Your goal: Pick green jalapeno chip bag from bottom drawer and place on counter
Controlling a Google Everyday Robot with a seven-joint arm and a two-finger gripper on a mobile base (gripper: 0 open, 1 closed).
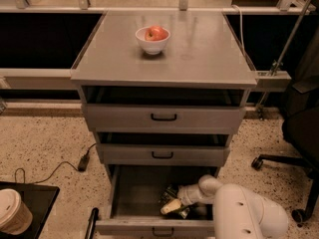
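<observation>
The bottom drawer is pulled open below the two shallower drawers. Inside it, at the right, lies the green jalapeno chip bag, dark and crinkled. My white arm reaches down into the drawer from the lower right, and the gripper sits right on the bag, covering part of it. The counter on top of the cabinet holds a white bowl with a red apple in it.
A black office chair stands to the right of the cabinet. A paper cup on a dark tray is at the lower left. A cable and plug lie on the speckled floor to the left.
</observation>
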